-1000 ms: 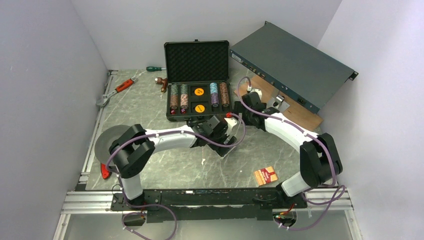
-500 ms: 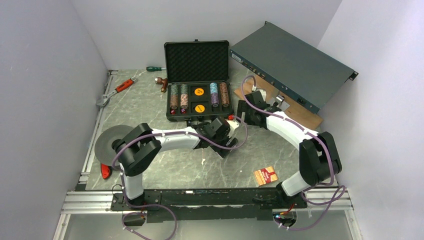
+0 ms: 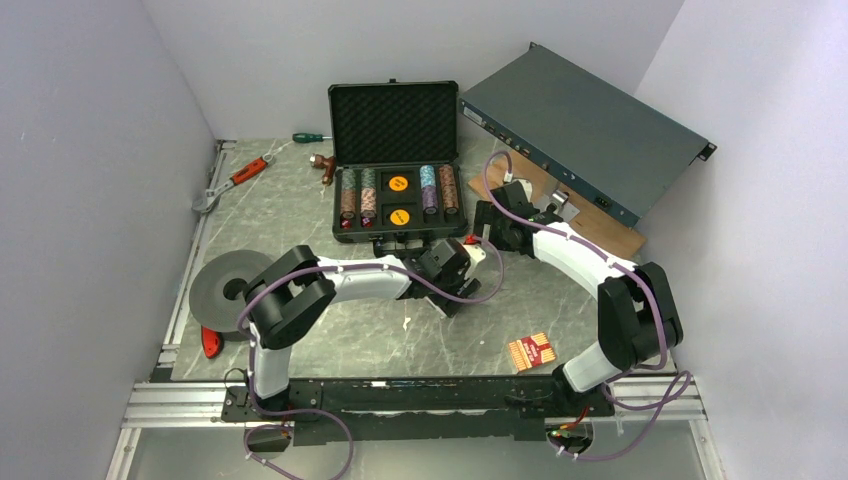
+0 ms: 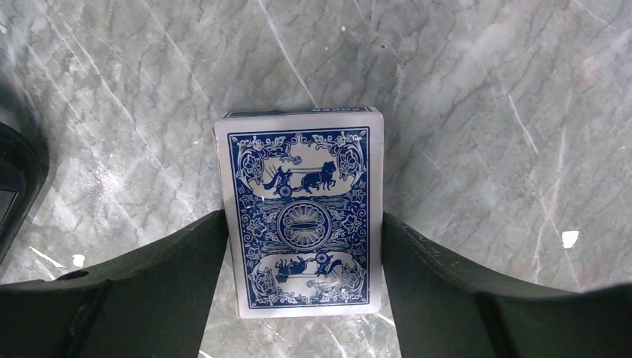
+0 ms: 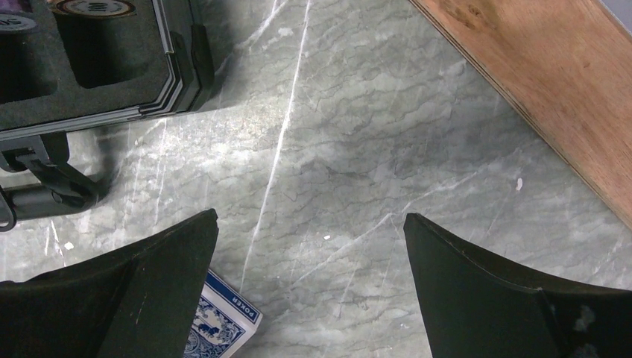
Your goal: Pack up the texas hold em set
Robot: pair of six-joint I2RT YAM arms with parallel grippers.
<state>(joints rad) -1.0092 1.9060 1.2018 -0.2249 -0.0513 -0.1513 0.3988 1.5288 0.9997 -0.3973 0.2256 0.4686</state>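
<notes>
4 chip rows in open black case; left hand straddles blue card deck on bench, clamp unclear; right hand released; red deck, lower right, and lid pending.

Grey-green rack box sits back right, over a wooden board. Green screwdriver lies back left, grey disc near left.

Top external: fixed high behind the arm bases, facing down and forward over the whole marble table to the back wall. Left wrist: close, tilted down on the blue card deck. Right wrist: close, tilted down beside the black case. Both wrist views share the deck's corner.
</notes>
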